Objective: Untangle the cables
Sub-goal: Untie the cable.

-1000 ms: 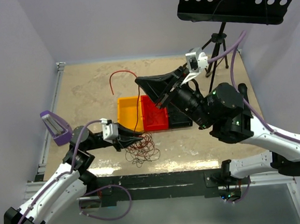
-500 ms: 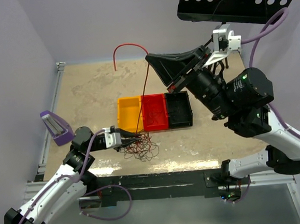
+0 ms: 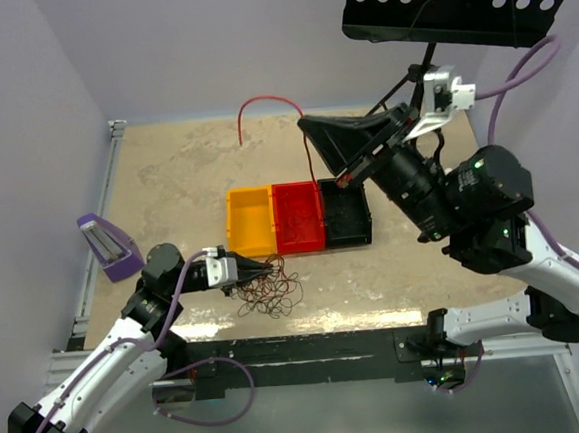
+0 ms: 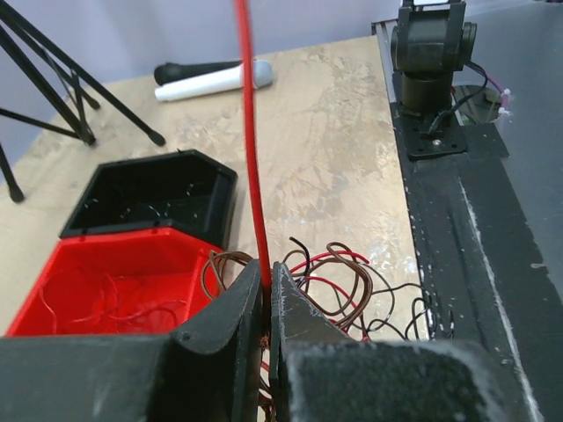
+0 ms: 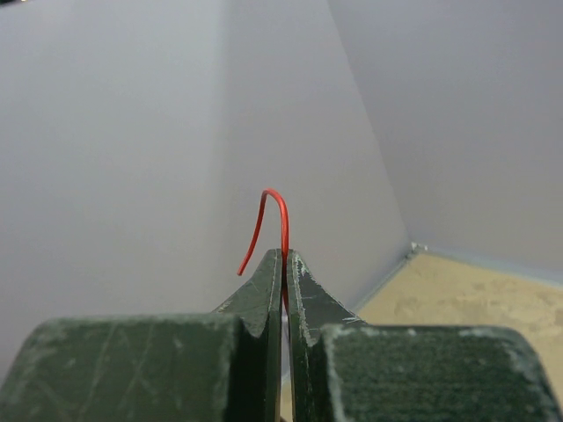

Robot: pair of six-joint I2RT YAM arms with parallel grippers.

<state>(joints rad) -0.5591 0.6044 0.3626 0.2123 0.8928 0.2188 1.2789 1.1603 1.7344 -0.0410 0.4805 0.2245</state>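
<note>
From above, the cables point(image 3: 273, 293) lie in a curly heap near the yellow box point(image 3: 251, 220). The left gripper point(image 3: 265, 266) touches the heap.

The left wrist view shows its jaws pinched on the cables, with a red wire point(image 4: 249, 132) rising between them.

The right wrist view shows the right gripper point(image 5: 283, 255) squeezed tight on the red wire.

I've open table point(image 3: 166, 176) across the far left for a hand to pass. The middle is blocked by a row of yellow bin point(image 3: 251, 220), red bin point(image 3: 299, 216) and black bin point(image 3: 345, 212), the tangle point(image 3: 270, 293) just before them, and a red wire point(image 4: 250, 132) strung up above them. The tripod point(image 4: 88, 78) seems to crowd the far right corner.
</note>
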